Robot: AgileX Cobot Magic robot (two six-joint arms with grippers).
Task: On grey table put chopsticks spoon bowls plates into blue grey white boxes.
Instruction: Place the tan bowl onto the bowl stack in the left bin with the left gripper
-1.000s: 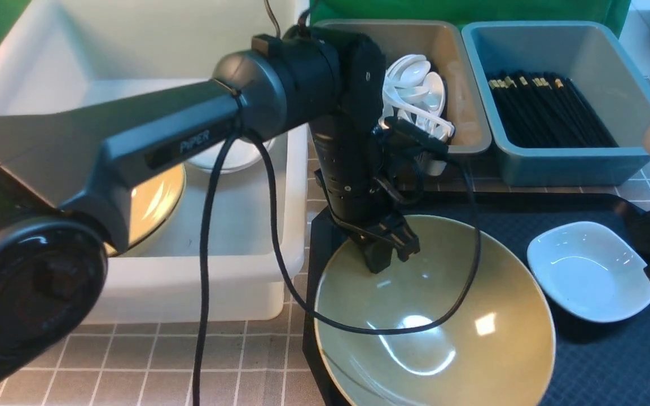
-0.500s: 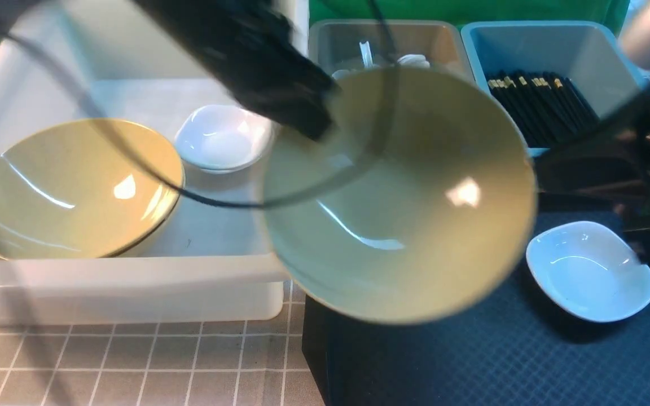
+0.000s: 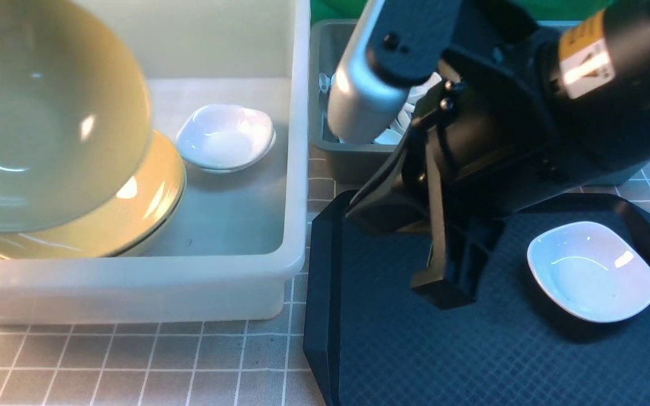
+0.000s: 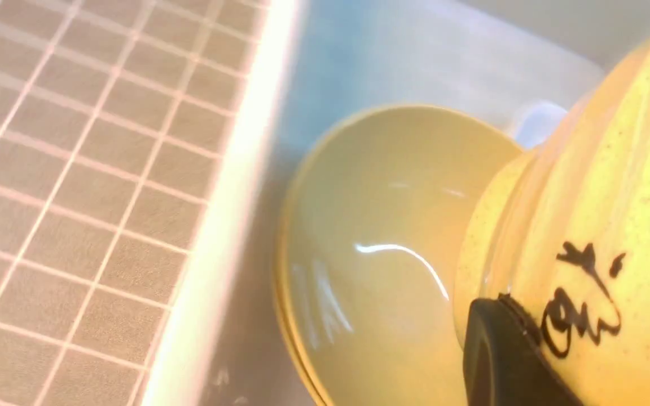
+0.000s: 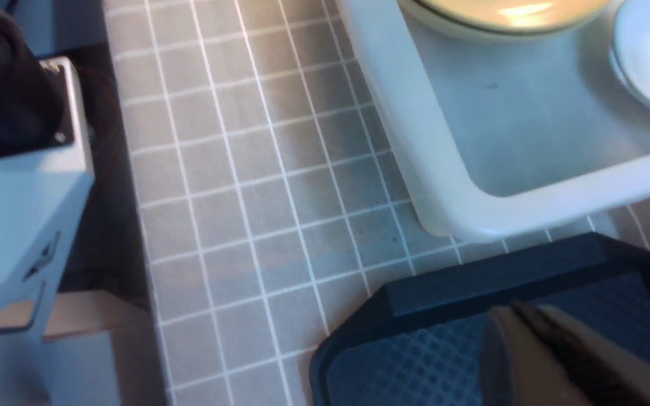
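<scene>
At upper left, my left hand (image 4: 491,338) was clamped on a glossy yellow-green bowl (image 3: 43,113), tilted above a second bowl (image 3: 150,197) in the translucent white plastic tub (image 3: 299,169). Toward the right, my right hand (image 3: 449,282), fingers together and empty, hung over the black tray (image 3: 415,361) near a small white plate (image 3: 593,270).

1. The left half of the white box (image 3: 298,169) is blocked: a raised bowl (image 3: 48,113) hangs over the stacked bowls (image 3: 144,208).
2. The box's right front floor is bare, and stacked plates (image 3: 226,138) sit toward its back.
3. The right arm (image 3: 500,129) and its end effector (image 3: 446,287) hang over the middle of the black tray (image 3: 392,349), screening most of the grey box (image 3: 325,152).
4. A plate (image 3: 592,270) takes up the tray's right side, while its near left part is bare.
5. The tabletop (image 3: 133,361) in front of the white box lies open.
</scene>
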